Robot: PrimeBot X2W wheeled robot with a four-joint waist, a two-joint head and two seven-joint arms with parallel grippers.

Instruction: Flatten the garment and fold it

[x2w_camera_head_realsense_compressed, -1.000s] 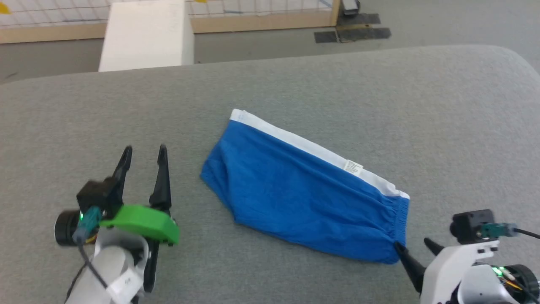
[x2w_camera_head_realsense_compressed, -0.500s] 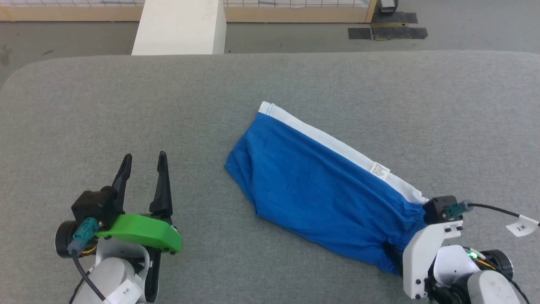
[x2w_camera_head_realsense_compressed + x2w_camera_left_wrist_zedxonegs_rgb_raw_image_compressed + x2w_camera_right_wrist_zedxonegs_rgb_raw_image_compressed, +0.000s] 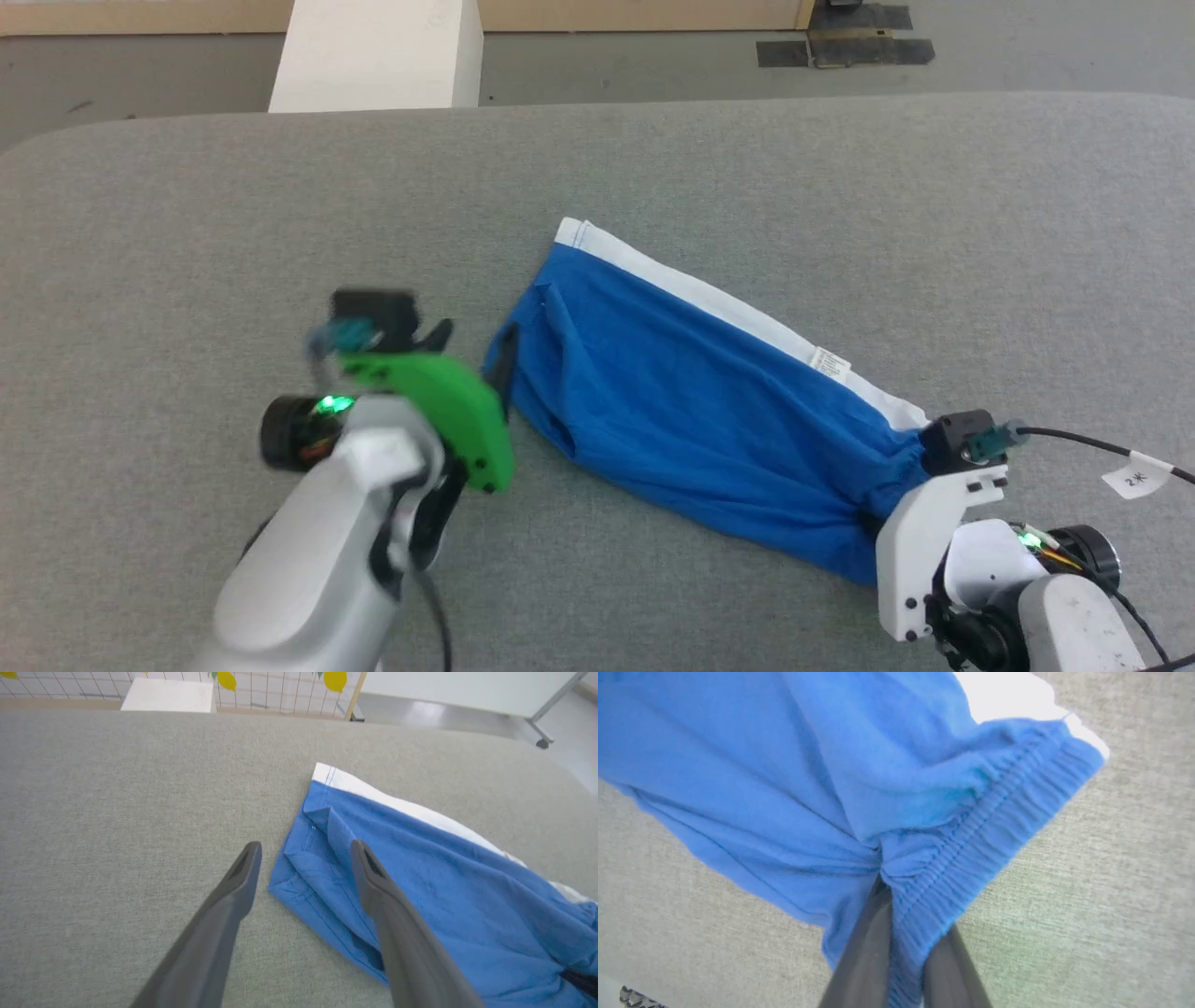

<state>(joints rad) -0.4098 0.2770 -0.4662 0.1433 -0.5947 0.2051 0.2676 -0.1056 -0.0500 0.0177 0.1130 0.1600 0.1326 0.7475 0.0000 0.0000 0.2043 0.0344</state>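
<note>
Grey fabric table (image 3: 187, 233): our right fingers (image 3: 866, 952) now pinch white-banded royal-blue garment (image 3: 691, 420); left fingers (image 3: 217, 914), wide, now straddle opposite corner, ready for flattening.

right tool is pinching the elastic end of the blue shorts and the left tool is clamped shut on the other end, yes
No: the left tool is open, not clamped; the left wrist view shows it spread astride the edge of the blue shorts. The right tool is pinching the elastic end.
</note>
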